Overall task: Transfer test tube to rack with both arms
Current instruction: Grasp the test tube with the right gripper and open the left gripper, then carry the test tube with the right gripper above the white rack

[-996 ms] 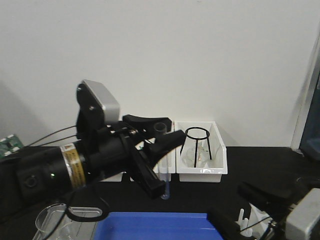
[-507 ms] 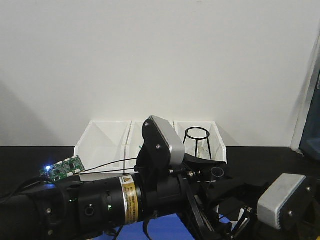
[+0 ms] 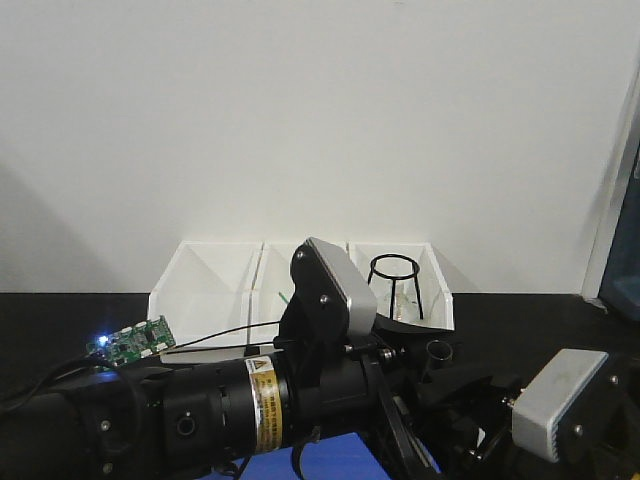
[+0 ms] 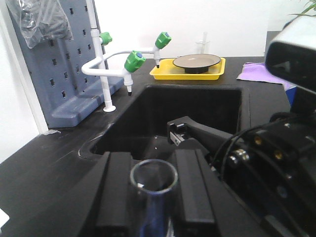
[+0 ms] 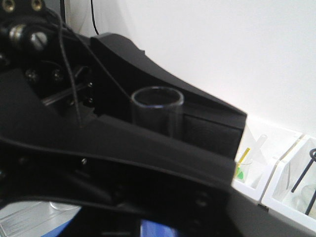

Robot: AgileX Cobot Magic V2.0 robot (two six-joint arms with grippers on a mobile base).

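Note:
The test tube (image 4: 154,212) is clear glass, and its open mouth points up. My left gripper (image 4: 154,158) is shut on it, one black finger on each side. In the front view the tube's mouth (image 3: 437,350) shows at the tip of the left arm (image 3: 200,425), which lies across the foreground. The right arm's grey casing (image 3: 557,405) is low at the right, with my right gripper (image 3: 470,400) shut on the tube's lower part; its jaws are lost in black shapes. The right wrist view shows the tube (image 5: 157,116) from close by. The rack is hidden.
Three white bins (image 3: 215,285) stand at the back wall; the right one holds a black wire stand (image 3: 395,270). A blue tray (image 3: 335,465) lies under the arms. The left wrist view shows a black sink (image 4: 197,108), green-tapped faucet (image 4: 132,61), yellow tray (image 4: 190,69) and pegboard (image 4: 54,64).
The left arm has swung right across the view with the tube. The right arm has come up from the lower right to meet it. Little has moved in the last half second.

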